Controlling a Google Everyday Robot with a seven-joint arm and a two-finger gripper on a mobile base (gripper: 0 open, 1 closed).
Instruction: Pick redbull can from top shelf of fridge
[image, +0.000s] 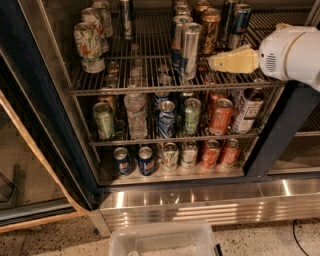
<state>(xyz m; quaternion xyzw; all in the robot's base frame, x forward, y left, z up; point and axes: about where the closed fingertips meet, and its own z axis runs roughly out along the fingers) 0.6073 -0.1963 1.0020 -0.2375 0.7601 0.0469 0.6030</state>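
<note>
The fridge (35, 115) stands open with its dark frame around wire racks. The top shelf (125, 90) is a chrome wire rack holding several cans. The redbull can (241, 18), slim with a blue upper part and a reddish mark, stands at the back right of that shelf, next to a brown-gold can (210, 29). My gripper (221, 62), yellowish at the end of a white arm (292, 51), reaches in from the right above the shelf's front right. It is in front of and below the redbull can, not touching it, with its tip near two tall silver cans (190, 45).
Green-and-white cans (90, 47) stand at the shelf's left. The lower racks hold a water bottle (136, 112) and several cans. The glass door (20, 170) hangs open at the left. A clear plastic bin (162, 240) sits on the floor before the ribbed steel base (210, 202).
</note>
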